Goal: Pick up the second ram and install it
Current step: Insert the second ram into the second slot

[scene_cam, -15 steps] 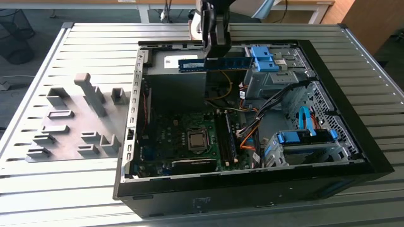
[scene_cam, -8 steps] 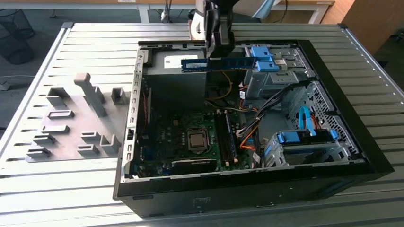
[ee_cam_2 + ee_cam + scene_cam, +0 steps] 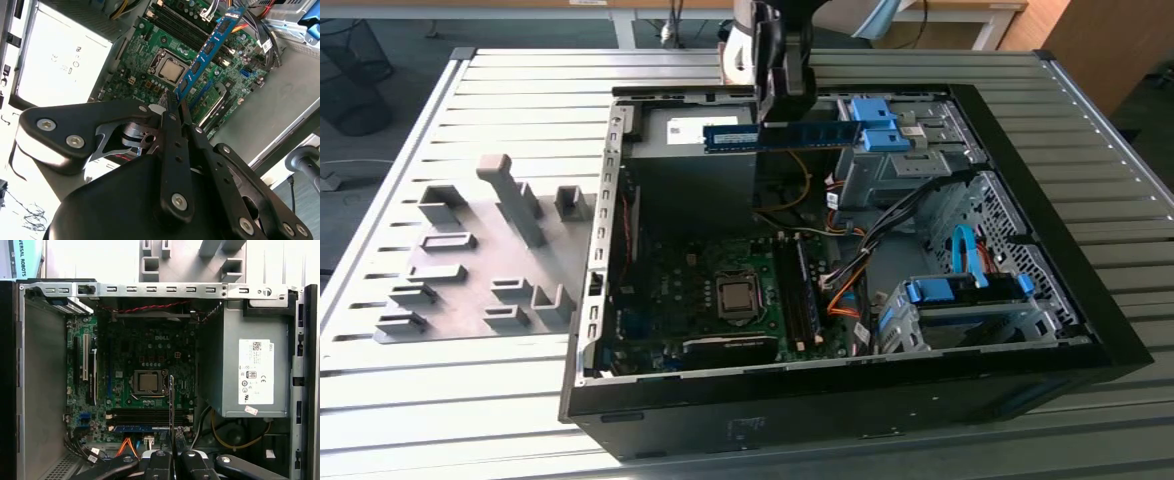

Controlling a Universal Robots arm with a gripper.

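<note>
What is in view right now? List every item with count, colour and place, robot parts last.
second ram: one, blue-green stick with black chips, held in the air above the open case, over the motherboard; also in the second wrist view.
computer case: one, black, lying open on the table.
motherboard: one, green, on the case floor, processor socket in its middle.
power supply: one, grey with a white label, inside the case.
drive brackets: several, blue, at the exterior view's right of the case.
fixture blocks: several, grey, on the table at the exterior view's left of the case.
table: one, grey slatted metal.
gripper: one, black, shut on the ram's middle.
</note>
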